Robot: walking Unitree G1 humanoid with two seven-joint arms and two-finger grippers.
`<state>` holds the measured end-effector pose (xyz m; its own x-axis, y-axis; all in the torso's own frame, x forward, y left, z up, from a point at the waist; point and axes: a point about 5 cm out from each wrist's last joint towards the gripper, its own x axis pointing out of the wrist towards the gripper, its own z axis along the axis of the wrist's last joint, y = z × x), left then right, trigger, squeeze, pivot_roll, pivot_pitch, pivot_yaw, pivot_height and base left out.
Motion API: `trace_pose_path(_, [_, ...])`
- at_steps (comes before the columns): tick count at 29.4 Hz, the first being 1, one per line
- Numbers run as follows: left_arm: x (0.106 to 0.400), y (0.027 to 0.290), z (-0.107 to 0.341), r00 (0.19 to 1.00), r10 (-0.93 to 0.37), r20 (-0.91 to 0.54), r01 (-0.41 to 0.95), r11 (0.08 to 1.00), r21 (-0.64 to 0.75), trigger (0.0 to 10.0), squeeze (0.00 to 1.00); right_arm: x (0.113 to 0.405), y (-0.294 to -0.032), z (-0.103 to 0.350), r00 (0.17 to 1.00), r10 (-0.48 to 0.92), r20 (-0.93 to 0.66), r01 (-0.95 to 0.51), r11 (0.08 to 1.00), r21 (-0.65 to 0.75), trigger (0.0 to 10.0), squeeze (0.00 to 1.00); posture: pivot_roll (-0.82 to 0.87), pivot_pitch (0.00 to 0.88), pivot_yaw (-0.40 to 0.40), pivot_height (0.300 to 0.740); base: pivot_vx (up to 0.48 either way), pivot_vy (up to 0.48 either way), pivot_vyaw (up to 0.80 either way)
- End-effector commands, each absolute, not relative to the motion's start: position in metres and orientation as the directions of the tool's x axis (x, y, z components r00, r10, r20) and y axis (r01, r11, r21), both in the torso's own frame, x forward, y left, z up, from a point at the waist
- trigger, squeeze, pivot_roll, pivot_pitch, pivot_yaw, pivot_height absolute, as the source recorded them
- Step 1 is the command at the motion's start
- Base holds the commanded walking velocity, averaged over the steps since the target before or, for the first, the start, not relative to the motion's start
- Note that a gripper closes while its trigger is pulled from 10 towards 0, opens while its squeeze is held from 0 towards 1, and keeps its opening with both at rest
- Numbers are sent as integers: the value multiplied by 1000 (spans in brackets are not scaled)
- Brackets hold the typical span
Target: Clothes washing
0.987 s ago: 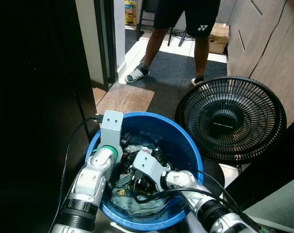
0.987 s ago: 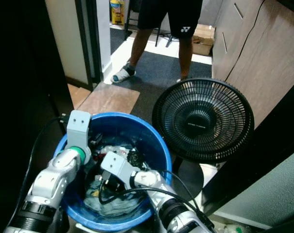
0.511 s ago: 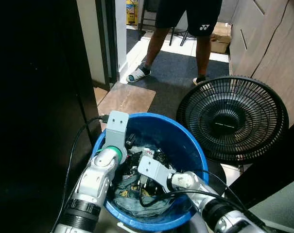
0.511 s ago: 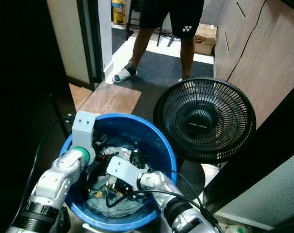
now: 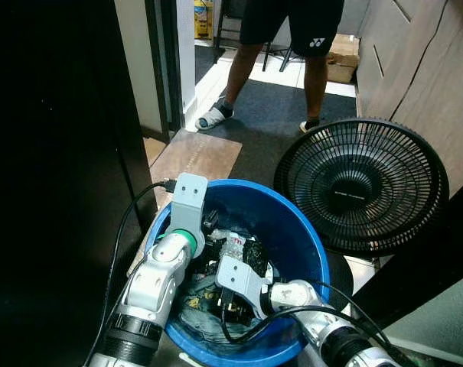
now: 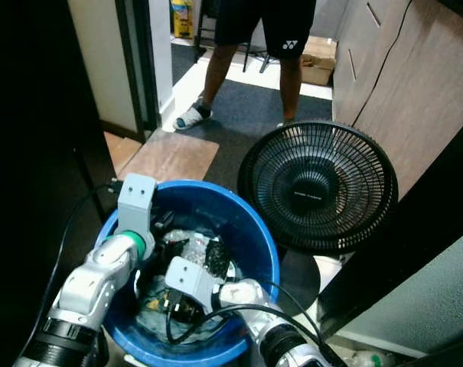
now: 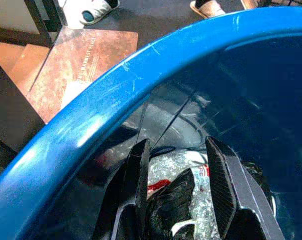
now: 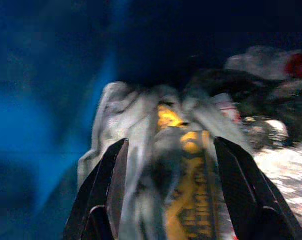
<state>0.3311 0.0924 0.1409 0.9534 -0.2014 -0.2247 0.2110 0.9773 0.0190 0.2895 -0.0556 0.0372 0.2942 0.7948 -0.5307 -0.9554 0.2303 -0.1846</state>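
Note:
A blue plastic tub [image 5: 317,254] stands on the floor in front of me, holding a heap of clothes [image 5: 243,252]. My left gripper [image 7: 178,186] reaches in over the tub's left rim [image 7: 91,120]. It is open, and a black garment [image 7: 168,200] on silvery patterned cloth lies between its fingers. My right gripper [image 8: 173,192] is low in the near part of the tub. It is open over a grey cloth with yellow print [image 8: 183,150]. In the left eye view both wrists [image 5: 187,200] sit inside the tub and hide much of the heap.
A black floor fan [image 5: 361,187] leans just right of the tub. A person in black shorts and sandals [image 5: 216,116] stands on the dark carpet beyond. A brown mat [image 5: 197,155] lies ahead of the tub, and a dark cabinet [image 5: 55,153] walls the left side.
My right gripper has drawn a little nearer to me and lower in the tub, over the grey cloth. The left arm has hardly moved. The head view has shifted slightly.

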Motion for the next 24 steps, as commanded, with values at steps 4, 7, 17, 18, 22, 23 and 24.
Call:
trace_pose_path(4, [331, 101, 145, 961, -169, -217, 180, 983, 29, 10000, 0, 268, -62, 10, 203, 764, -613, -978, 185, -94, 10000, 0, 133, 94, -4, 470, 0, 0, 0])
trace_pose_path(7, [331, 102, 144, 961, -167, -220, 178, 983, 31, 10000, 0, 263, -63, 5, 175, 758, -628, -983, 175, -64, 10000, 0, 132, 97, -3, 470, 0, 0, 0])
trace_pose_path(17, [329, 101, 142, 957, -174, -230, 186, 982, 33, 10000, 0, 267, -75, -4, 207, 663, -719, -973, 216, -81, 10000, 0, 127, 99, 4, 470, 0, 0, 0])
trace_pose_path(18, [329, 101, 142, 957, -174, -230, 186, 982, 33, 10000, 0, 267, -75, -4, 207, 663, -719, -973, 216, -81, 10000, 0, 127, 99, 4, 470, 0, 0, 0])
trace_pose_path(22, [330, 101, 142, 957, -176, -231, 189, 981, 35, 10000, 0, 269, -79, -7, 214, 611, -762, -975, 186, -124, 10000, 0, 125, 96, 6, 470, 0, 0, 0])
trace_pose_path(23, [330, 101, 142, 957, -176, -231, 189, 981, 35, 10000, 0, 269, -79, -7, 214, 611, -762, -975, 186, -124, 10000, 0, 125, 96, 6, 470, 0, 0, 0])
trace_pose_path(24, [330, 101, 142, 956, -178, -232, 191, 981, 36, 10000, 0, 271, -83, -8, 232, 570, -788, -972, 169, -164, 10000, 0, 124, 94, 7, 470, 0, 0, 0])
